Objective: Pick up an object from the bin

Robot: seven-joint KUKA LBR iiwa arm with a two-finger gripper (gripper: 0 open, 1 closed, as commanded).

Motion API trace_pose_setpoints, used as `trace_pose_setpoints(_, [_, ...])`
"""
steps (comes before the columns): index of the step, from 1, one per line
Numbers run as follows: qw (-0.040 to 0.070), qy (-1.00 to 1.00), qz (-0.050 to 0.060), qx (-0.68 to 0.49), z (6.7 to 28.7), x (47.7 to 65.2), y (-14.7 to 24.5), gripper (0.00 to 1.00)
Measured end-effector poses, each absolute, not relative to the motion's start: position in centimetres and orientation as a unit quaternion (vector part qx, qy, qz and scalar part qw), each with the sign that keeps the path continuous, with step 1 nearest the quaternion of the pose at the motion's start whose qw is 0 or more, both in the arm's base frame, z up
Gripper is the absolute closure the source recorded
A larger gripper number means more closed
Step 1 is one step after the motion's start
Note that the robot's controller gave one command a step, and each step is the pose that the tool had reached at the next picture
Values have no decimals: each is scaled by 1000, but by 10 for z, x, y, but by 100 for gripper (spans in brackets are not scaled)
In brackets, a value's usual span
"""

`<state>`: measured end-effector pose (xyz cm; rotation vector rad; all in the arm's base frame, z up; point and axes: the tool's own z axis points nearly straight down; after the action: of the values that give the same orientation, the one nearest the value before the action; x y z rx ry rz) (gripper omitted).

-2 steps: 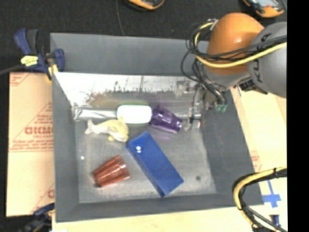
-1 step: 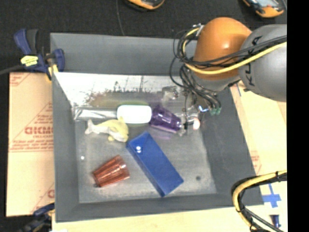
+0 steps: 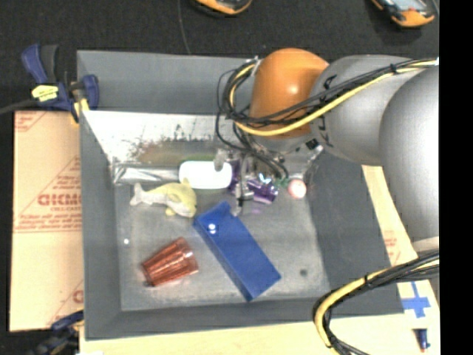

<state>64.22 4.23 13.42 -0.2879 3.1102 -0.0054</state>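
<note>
The small purple thing point(image 3: 260, 191) lies at about 2 o'clock from the middle of the bin point(image 3: 100, 220), near the back wall. The gripper point(image 3: 250, 183) hangs right over it, perhaps a little to its 10 o'clock side, so I judge that the coming move needs almost no travel sideways, mostly a way straight down. Whether the fingers are apart or together I cannot tell, because the wrist and its cables cover them, and I also cannot say if they touch the purple thing. It is crumpled, maybe a little wider from 9 to 3 o'clock, but its long axis is not clear.

The neighbours are close. A pink ball point(image 3: 297, 189) sits just beside it at 3 o'clock. A white oval point(image 3: 202, 174) lies near at 9 o'clock. The upper end of a blue block point(image 3: 238, 251) comes just beside it at 7 o'clock; the block's long axis runs from 11 to 5 o'clock. I think a grasp closing along 9 to 3 o'clock risks catching the ball.

Farther away are a yellow toy point(image 3: 168, 197) at 9 o'clock, a foil pack point(image 3: 144, 173) at 10 o'clock, and a red cup point(image 3: 170, 263) on its side at 8 o'clock of the bin.
</note>
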Motion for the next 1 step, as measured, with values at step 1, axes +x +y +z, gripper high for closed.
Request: trace_pose_setpoints(1, [13, 994, -3, -113, 88, 632, 53, 0])
